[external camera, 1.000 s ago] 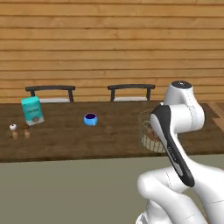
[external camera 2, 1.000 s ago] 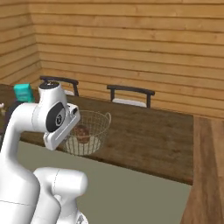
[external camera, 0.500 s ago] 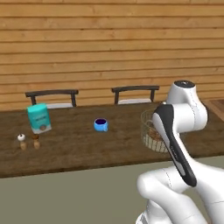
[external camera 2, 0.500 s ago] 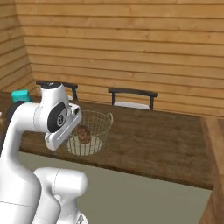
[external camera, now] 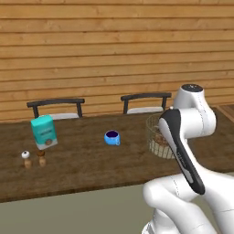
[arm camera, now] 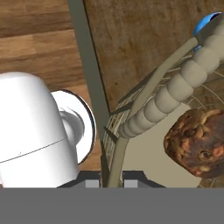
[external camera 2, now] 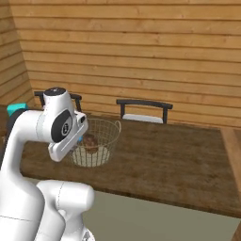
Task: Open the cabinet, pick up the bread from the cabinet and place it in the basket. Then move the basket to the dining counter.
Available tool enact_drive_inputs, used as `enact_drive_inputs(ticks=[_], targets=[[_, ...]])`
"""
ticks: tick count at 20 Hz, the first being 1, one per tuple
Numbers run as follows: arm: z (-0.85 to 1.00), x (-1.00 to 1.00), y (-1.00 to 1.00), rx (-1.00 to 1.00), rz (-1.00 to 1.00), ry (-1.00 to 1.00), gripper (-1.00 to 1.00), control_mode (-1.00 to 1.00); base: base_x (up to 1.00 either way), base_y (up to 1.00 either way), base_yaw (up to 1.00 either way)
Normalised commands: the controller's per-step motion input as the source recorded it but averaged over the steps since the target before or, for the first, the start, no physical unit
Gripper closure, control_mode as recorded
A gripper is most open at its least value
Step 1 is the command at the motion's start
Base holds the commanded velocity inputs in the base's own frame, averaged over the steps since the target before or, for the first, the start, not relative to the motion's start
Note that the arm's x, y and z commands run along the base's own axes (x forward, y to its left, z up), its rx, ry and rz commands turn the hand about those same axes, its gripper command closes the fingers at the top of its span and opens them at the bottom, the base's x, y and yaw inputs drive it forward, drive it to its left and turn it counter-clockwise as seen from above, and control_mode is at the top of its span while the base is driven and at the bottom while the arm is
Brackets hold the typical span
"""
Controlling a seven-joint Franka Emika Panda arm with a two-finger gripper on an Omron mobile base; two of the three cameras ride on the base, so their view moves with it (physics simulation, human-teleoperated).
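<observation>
Right of the round tan wire-mesh basket (external camera 2: pixel 98 143) you have the long dark brown wooden counter (external camera 2: pixel 179 160) bare. Left of it stand a small blue cup (external camera: pixel 111 137), teal carton (external camera: pixel 44 132) and two small shakers (external camera: pixel 34 158); dark chairs (external camera: pixel 145 102) line the far edge.

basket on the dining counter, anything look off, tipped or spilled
Nothing stands out. The basket is upright over the dining counter, with the bread inside on its pale base and nothing spilled. The gripper is shut on the basket's rim. The blue cup and teal box also stand upright.
</observation>
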Motion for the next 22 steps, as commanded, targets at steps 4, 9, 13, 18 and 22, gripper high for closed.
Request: enact_drive_inputs(ticks=[4, 9, 13, 18, 22], targets=[[-0.05, 0.50, 0.00, 0.00, 0.00, -0.01, 1.00, -1.00, 0.06, 0.00, 0.00], [-0.21, 1.00, 0.06, 0.00, -0.03, -0.07, 1.00, -1.00, 0.00, 0.00, 0.00], [-0.68, 1.00, 0.32, 0.00, -0.04, 0.01, 1.00, -1.00, 0.00, 0.00, 0.00], [-0.65, 0.92, 0.03, -0.03, -0.05, 0.00, 1.00, -1.00, 0.00, 0.00, 0.00], [-0.66, 0.53, -0.06, -0.03, -0.06, 0.00, 1.00, -1.00, 0.00, 0.00, 0.00]])
